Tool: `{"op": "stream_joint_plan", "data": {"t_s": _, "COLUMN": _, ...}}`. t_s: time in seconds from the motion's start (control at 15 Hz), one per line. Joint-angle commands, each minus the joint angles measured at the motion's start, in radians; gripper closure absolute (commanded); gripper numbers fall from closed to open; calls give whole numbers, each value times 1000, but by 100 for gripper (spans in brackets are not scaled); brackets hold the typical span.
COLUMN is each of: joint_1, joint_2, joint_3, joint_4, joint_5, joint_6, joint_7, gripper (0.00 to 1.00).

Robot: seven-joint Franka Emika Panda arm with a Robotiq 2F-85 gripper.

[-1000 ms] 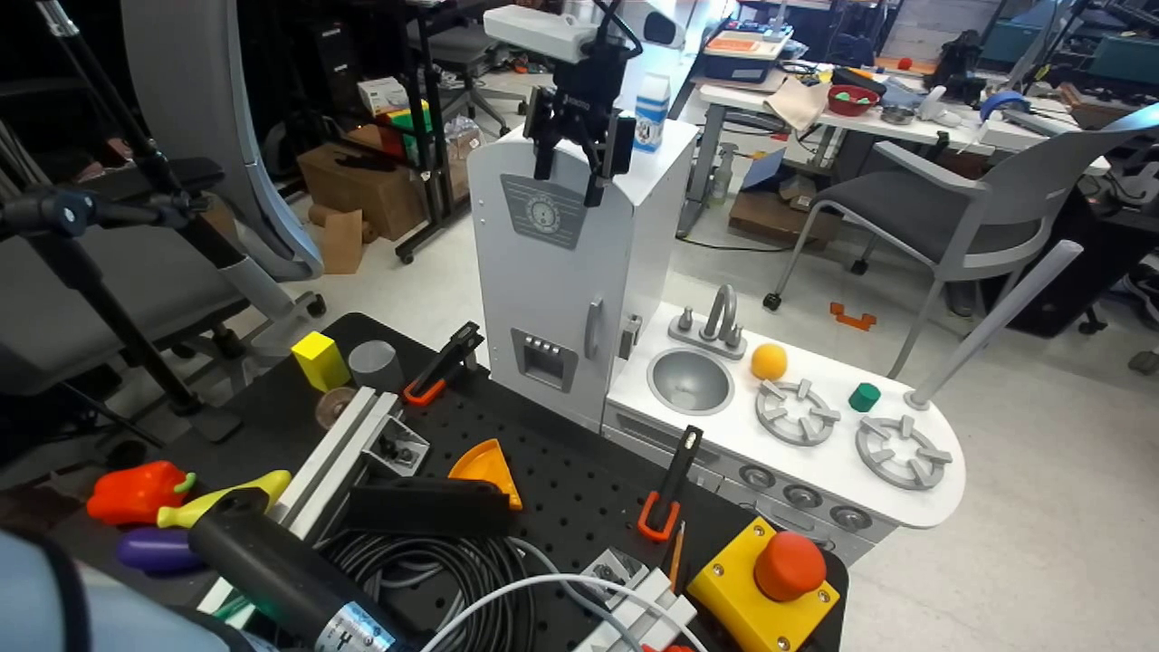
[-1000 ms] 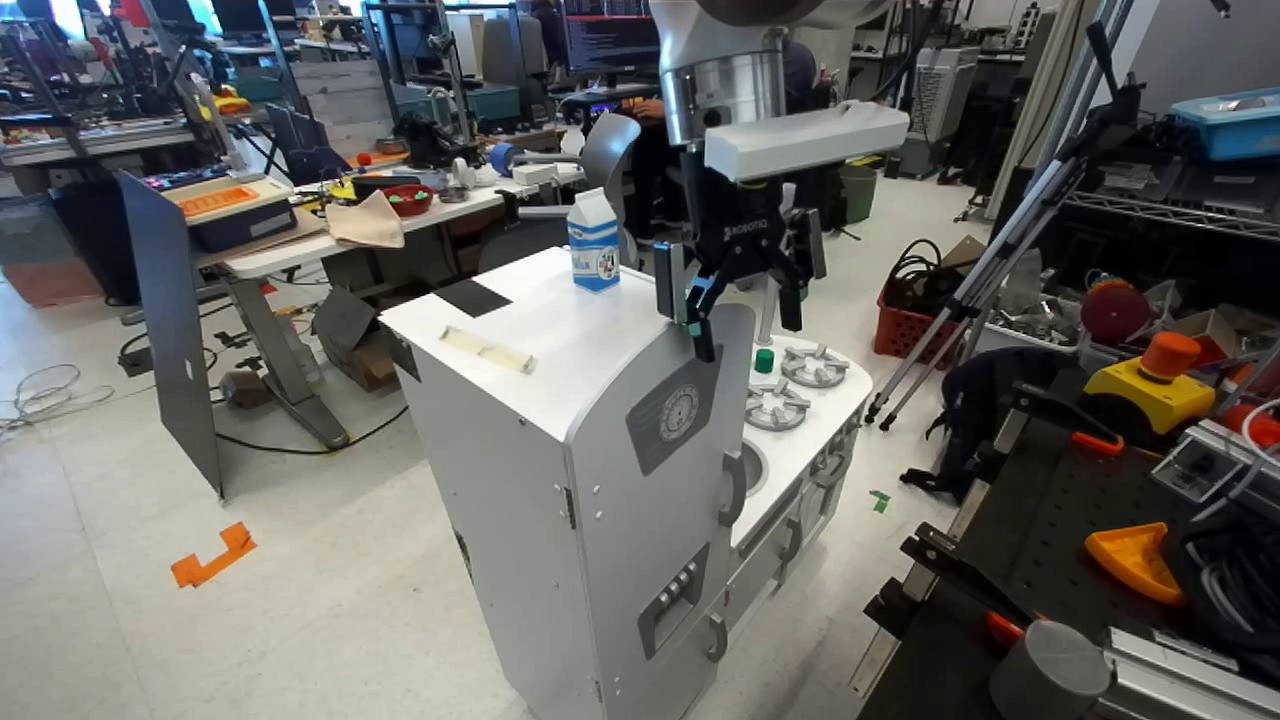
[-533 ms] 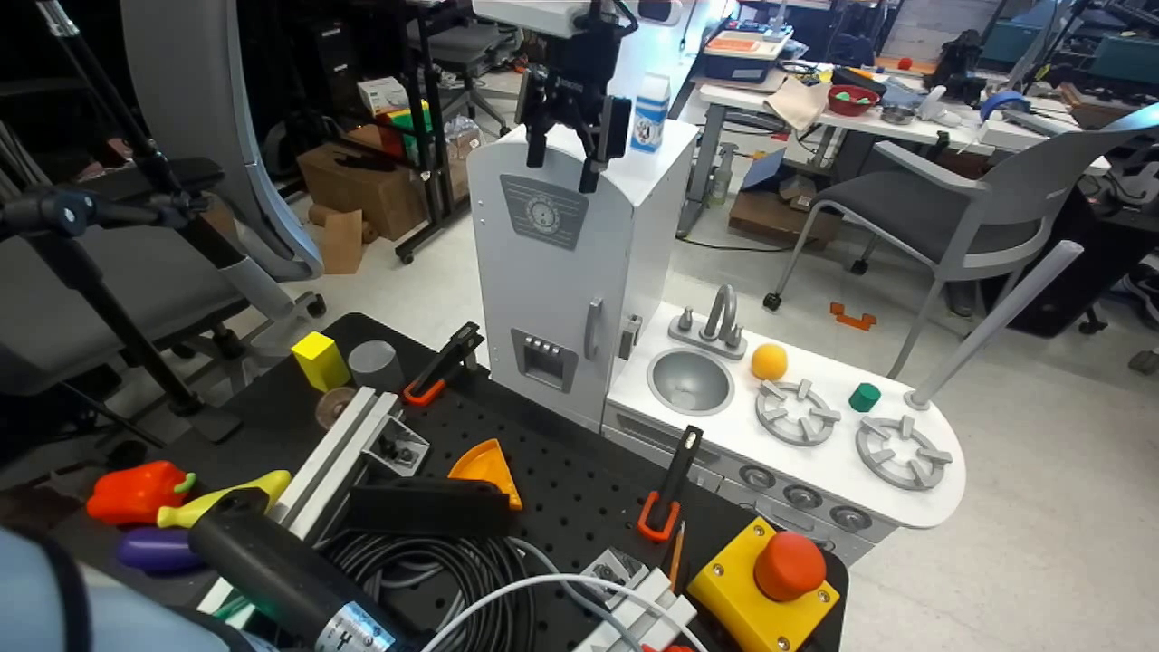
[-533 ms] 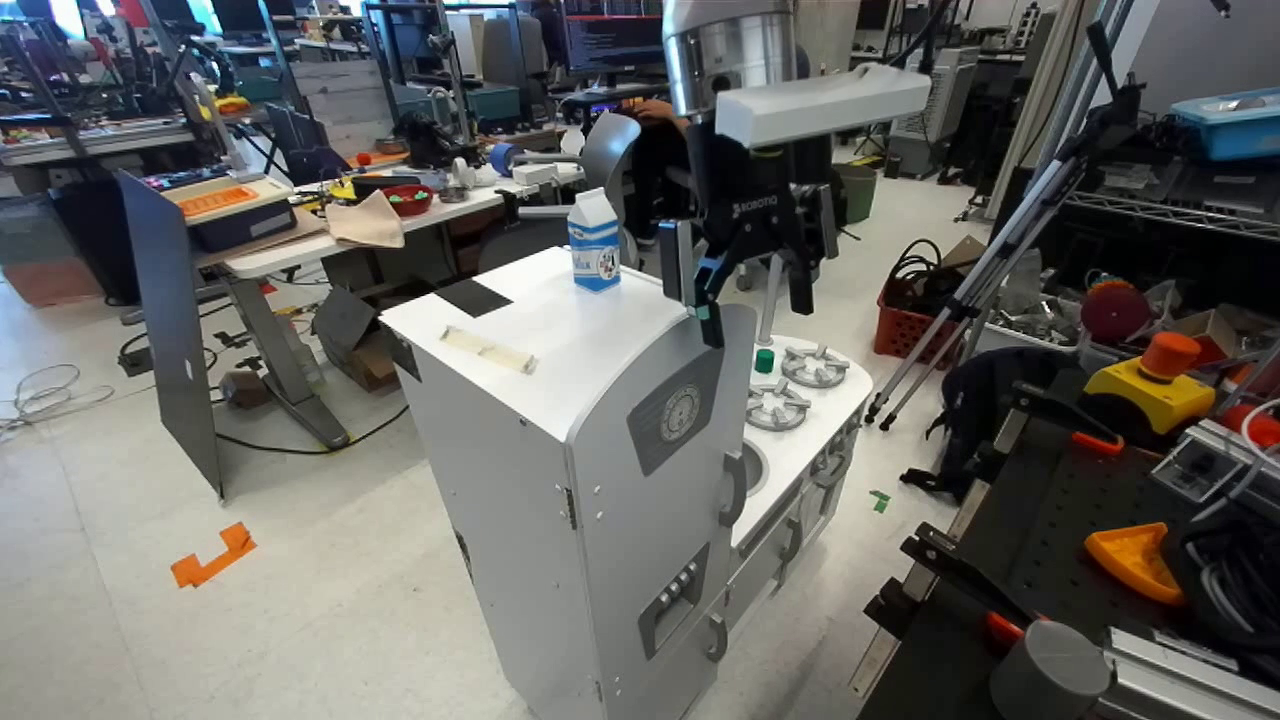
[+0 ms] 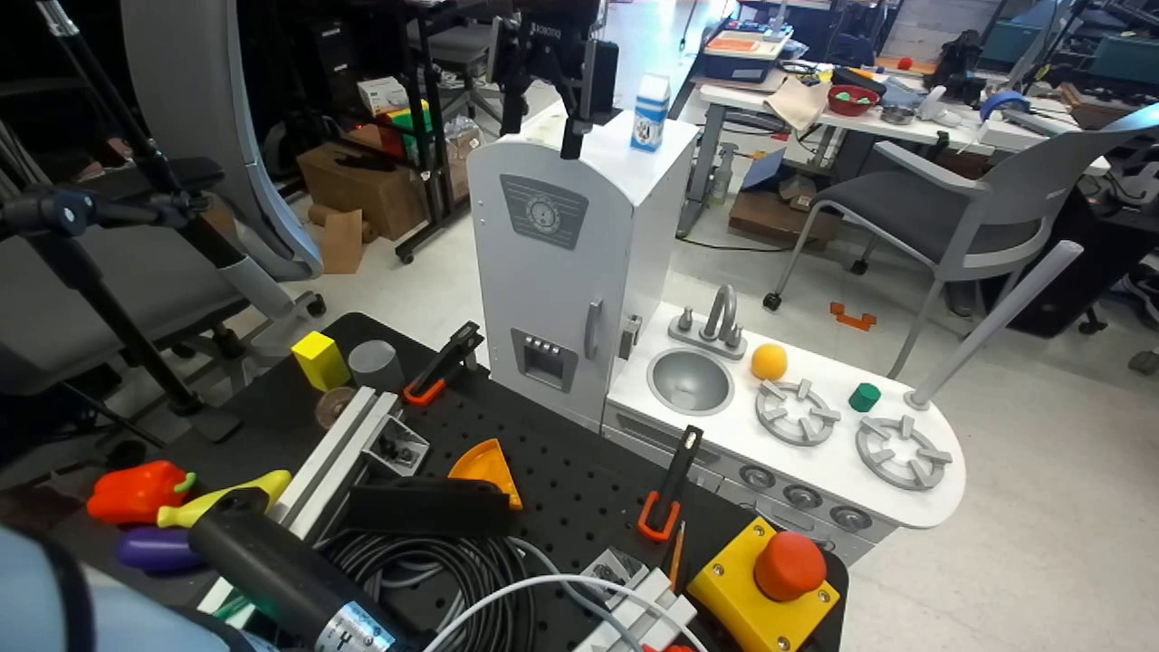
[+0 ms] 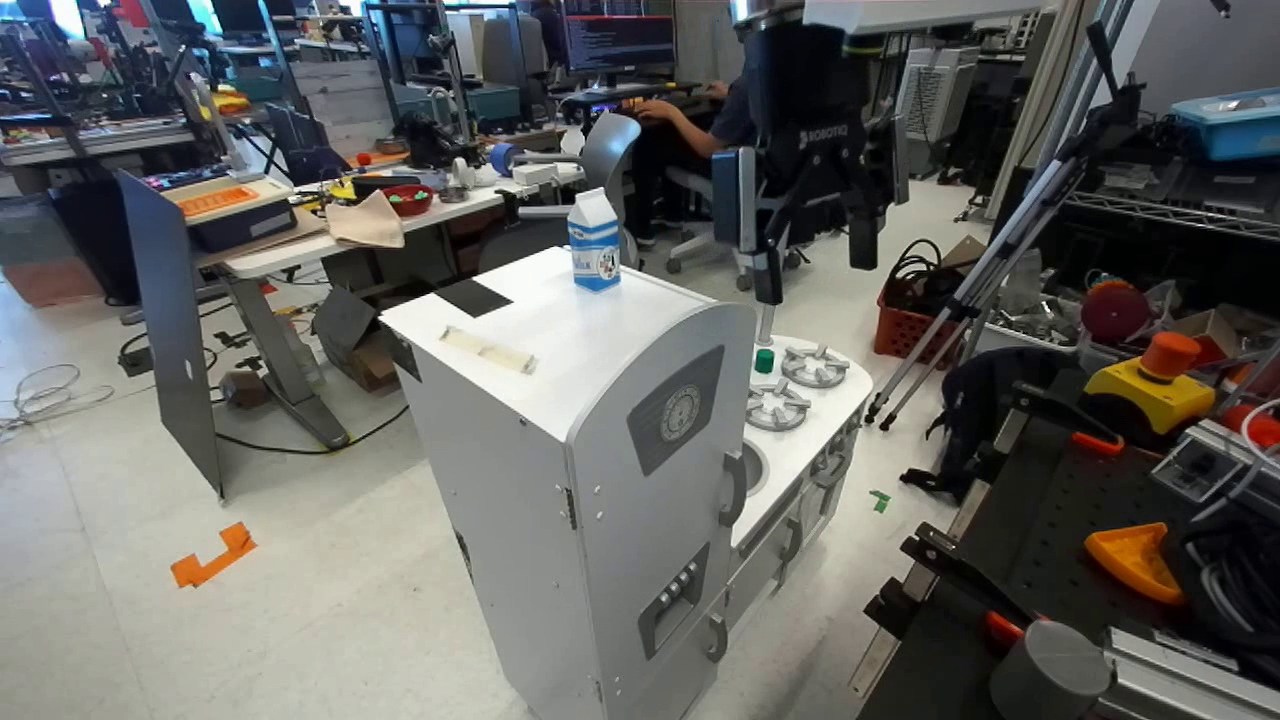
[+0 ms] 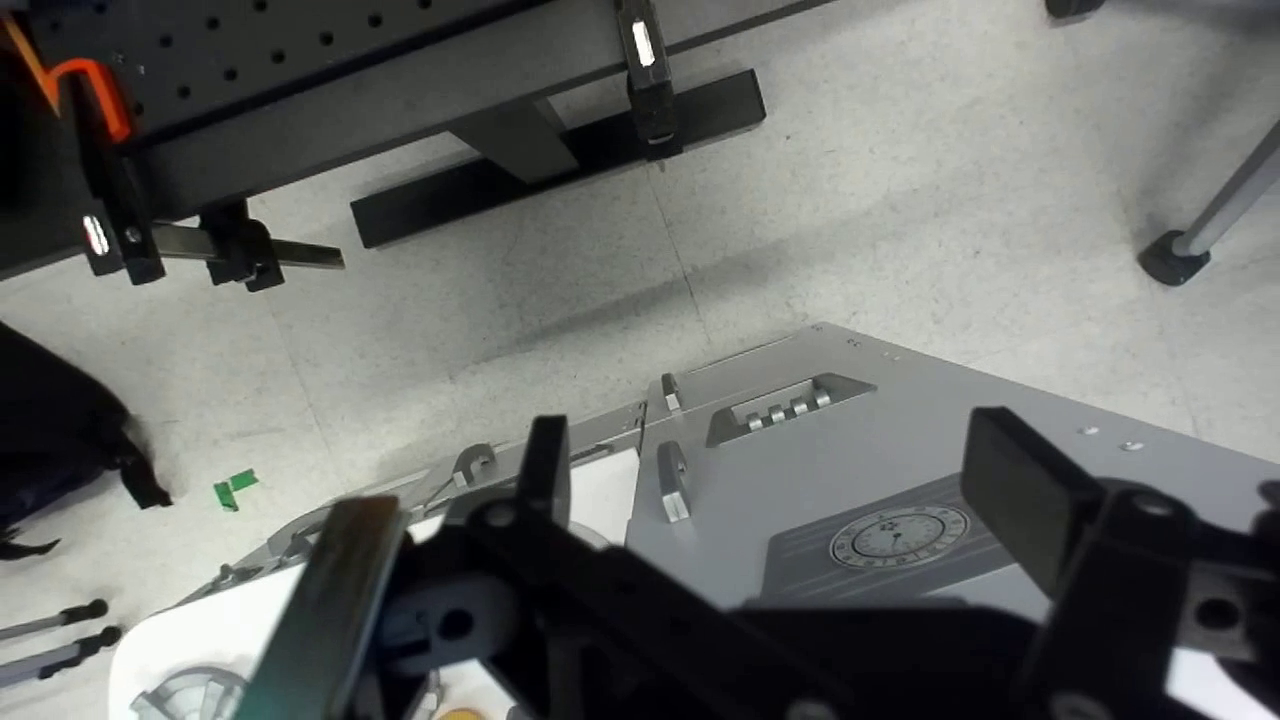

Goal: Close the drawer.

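Observation:
The drawer's tall white front panel (image 5: 566,272) with its grey inset shows in both exterior views, where it looks flush against the tall cabinet; it also shows there (image 6: 635,510). In the wrist view the panel (image 7: 740,470) lies beyond the fingers, with its grey handle and dial plate visible. My gripper (image 5: 543,127) is open with nothing between its fingers, above the panel's rounded top edge. In an exterior view the gripper (image 6: 815,262) appears to the right of the cabinet top, apart from the panel. In the wrist view its fingers (image 7: 775,480) are spread wide.
A milk carton (image 6: 594,242) stands on the cabinet top. The low sink counter (image 5: 724,430) beside it bears an orange ball (image 5: 769,361) and a green cylinder (image 5: 864,396). A black perforated table (image 5: 584,475) with clamps and an emergency stop (image 5: 790,565) faces the panel.
My gripper has risen away from the panel's top edge, moving up in both exterior views and also to the right in an exterior view. It stays open. The panel has not visibly moved.

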Motion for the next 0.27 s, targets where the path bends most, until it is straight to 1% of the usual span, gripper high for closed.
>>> {"op": "stream_joint_plan", "data": {"t_s": 0.0, "joint_1": -10, "joint_2": -12, "joint_3": 10, "joint_4": -8, "joint_5": -2, "joint_6": -2, "joint_7": 2, "gripper": 0}}
{"op": "stream_joint_plan", "data": {"t_s": 0.2, "joint_1": -10, "joint_2": -22, "joint_3": 10, "joint_4": -19, "joint_5": -2, "joint_6": -1, "joint_7": 3, "gripper": 0}}
